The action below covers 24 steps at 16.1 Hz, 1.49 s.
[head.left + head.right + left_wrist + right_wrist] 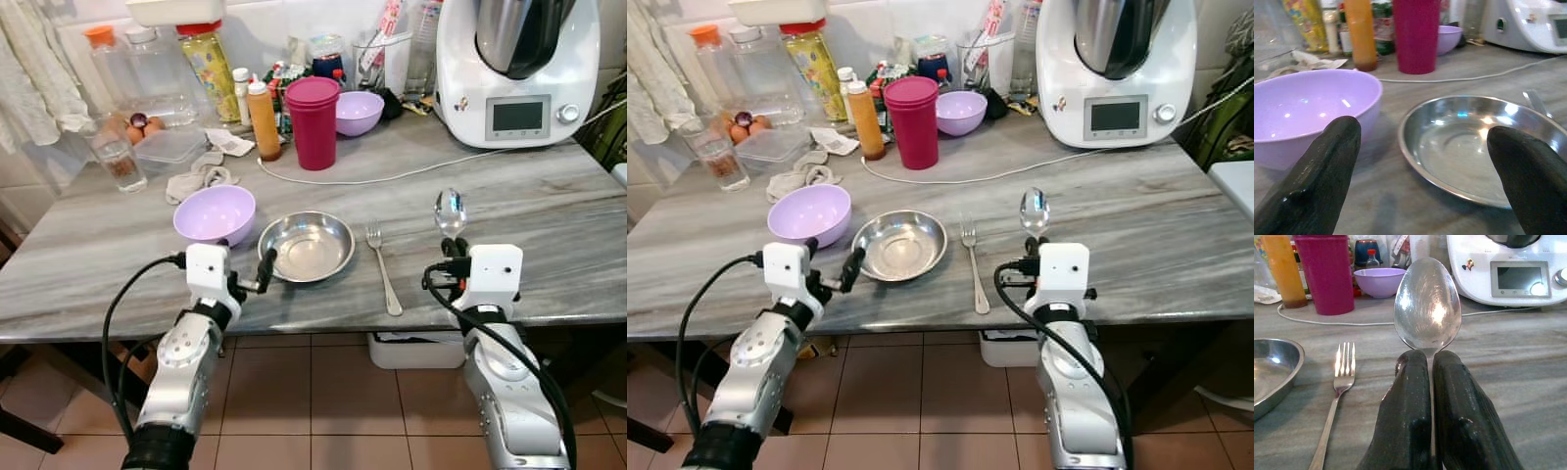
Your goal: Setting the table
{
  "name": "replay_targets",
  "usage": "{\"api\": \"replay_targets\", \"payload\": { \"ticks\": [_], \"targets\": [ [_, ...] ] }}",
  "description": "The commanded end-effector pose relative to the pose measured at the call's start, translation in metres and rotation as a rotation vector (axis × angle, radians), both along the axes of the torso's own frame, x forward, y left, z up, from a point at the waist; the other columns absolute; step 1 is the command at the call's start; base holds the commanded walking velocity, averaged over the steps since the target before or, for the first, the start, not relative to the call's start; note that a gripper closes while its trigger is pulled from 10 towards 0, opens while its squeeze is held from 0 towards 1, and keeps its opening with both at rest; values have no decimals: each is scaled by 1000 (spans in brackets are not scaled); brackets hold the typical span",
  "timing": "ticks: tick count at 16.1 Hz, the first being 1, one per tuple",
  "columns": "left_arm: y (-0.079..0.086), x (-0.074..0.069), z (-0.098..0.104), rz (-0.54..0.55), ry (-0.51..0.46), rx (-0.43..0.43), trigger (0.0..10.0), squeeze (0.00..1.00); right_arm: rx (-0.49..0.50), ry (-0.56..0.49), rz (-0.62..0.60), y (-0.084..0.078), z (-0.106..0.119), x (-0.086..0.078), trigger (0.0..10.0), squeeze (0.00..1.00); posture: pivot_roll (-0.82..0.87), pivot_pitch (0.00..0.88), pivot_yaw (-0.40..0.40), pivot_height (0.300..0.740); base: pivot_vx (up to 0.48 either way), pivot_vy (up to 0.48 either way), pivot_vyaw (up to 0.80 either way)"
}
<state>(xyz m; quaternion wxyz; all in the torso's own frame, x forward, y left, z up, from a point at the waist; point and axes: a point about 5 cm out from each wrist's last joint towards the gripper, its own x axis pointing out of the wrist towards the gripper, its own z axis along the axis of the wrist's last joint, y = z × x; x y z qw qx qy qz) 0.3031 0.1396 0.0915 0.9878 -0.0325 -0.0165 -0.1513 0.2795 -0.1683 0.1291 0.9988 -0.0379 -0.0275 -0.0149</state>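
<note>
A steel plate point(307, 246) lies near the table's front edge, with a lilac bowl point(215, 213) to its left and a fork point(382, 265) to its right. My left gripper point(247, 266) stands open just in front of the bowl and the plate's left rim, holding nothing; its fingers point(1317, 171) frame both in the left wrist view. My right gripper point(456, 247) is shut on a spoon point(450, 211), whose bowl point(1427, 303) sticks up past the fingertips. The spoon is held over the table to the right of the fork.
At the back stand a magenta cup point(313, 121), a second lilac bowl point(359, 112), an orange sauce bottle point(263, 119), jars, a glass point(117, 157) and a white kitchen machine point(517, 69). A white cable point(392, 177) runs across the table. Bare marble lies right of the spoon.
</note>
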Motion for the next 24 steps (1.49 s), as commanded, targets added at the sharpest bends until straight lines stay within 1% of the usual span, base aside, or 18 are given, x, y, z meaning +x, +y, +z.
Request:
{"api": "replay_targets", "payload": {
  "ticks": [1,3,4,6,7,8,10,13,15,16,19,22,24],
  "targets": [
    [1,-1,4,-25,-22,30,10000,0,17,-15,3,1,3,1,10000,0,-305,34,116,740,0,0,0],
    [1,-5,2,-62,-29,58,10000,0,20,5,-1,0,1,4,10000,0,-300,36,116,740,0,0,0],
    [2,-7,2,-84,-30,60,10000,0,27,41,3,0,-4,7,10000,0,-300,36,116,740,0,0,0],
    [2,-12,1,-145,-38,92,10000,0,41,57,-14,-5,-6,14,10000,0,-296,47,131,740,0,0,0],
    [3,-13,1,-150,-33,94,10000,0,49,52,-20,-7,-5,16,10000,0,-293,57,137,740,0,0,0],
    [7,-16,-1,-166,-21,84,10000,0,49,56,-16,-9,-4,21,10000,0,-293,60,139,740,0,0,0],
    [10,-19,-2,-170,-14,97,10000,0,56,67,3,-7,-3,30,10000,0,-283,76,141,740,0,0,0],
    [8,-24,-3,-212,-6,87,10000,0,84,84,12,-7,-4,39,10000,0,-271,85,139,740,0,0,0],
    [8,-26,-3,-235,-3,90,10000,0,149,110,12,-3,-7,47,10000,0,-265,89,137,740,0,0,0],
    [8,-26,-3,-244,-3,99,10000,0,191,118,22,3,-8,51,10000,0,-265,89,137,740,0,0,0],
    [9,-25,-1,-254,-4,99,10000,0,235,141,64,22,-10,53,10000,0,-261,88,142,740,0,0,0],
    [7,-25,0,-257,-6,96,10000,0,256,161,67,24,-16,53,10000,0,-262,86,140,740,0,0,0],
    [6,-25,0,-261,-6,92,10000,0,238,170,60,21,-18,53,10000,0,-264,85,139,740,0,0,0]
  ]
}}
